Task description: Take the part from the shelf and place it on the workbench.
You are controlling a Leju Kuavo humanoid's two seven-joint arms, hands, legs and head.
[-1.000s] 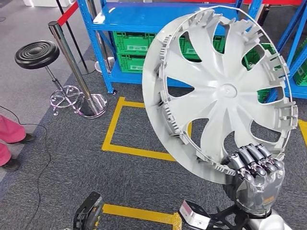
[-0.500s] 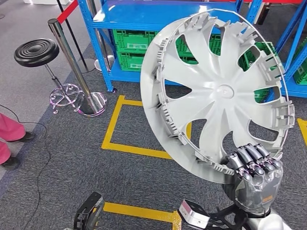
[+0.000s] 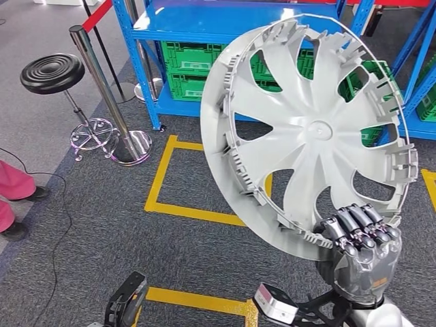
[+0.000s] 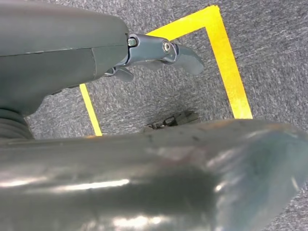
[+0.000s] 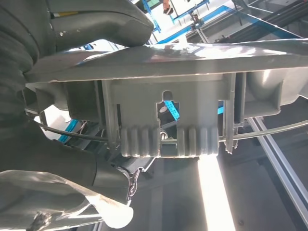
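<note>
The part is a large silver wheel cover [image 3: 288, 129] with curved spokes and a wire ring around its clipped rim. It stands nearly upright in the air in front of me in the head view. My right hand [image 3: 365, 248] grips its lower rim, fingers curled over the edge. In the right wrist view the rim's clips [image 5: 174, 120] run across between the thumb [image 5: 101, 21] and the fingers [image 5: 65, 168]. My left hand [image 3: 125, 303] hangs low at the bottom edge. The left wrist view has it [image 4: 65, 48] over the carpet, holding nothing, a finger [image 4: 163, 50] stretched out.
A blue shelf [image 3: 206, 27] with green crates [image 3: 190, 68] stands behind the wheel cover. A black stool [image 3: 51, 73] and a chrome barrier post [image 3: 103, 88] are at the left. Yellow floor tape [image 3: 159, 177] marks the grey carpet. A person's pink trouser legs [image 3: 13, 187] are at the left edge.
The wheel cover has shifted very slightly to the left in the picture, still in my right hand. The left hand hangs as before.
</note>
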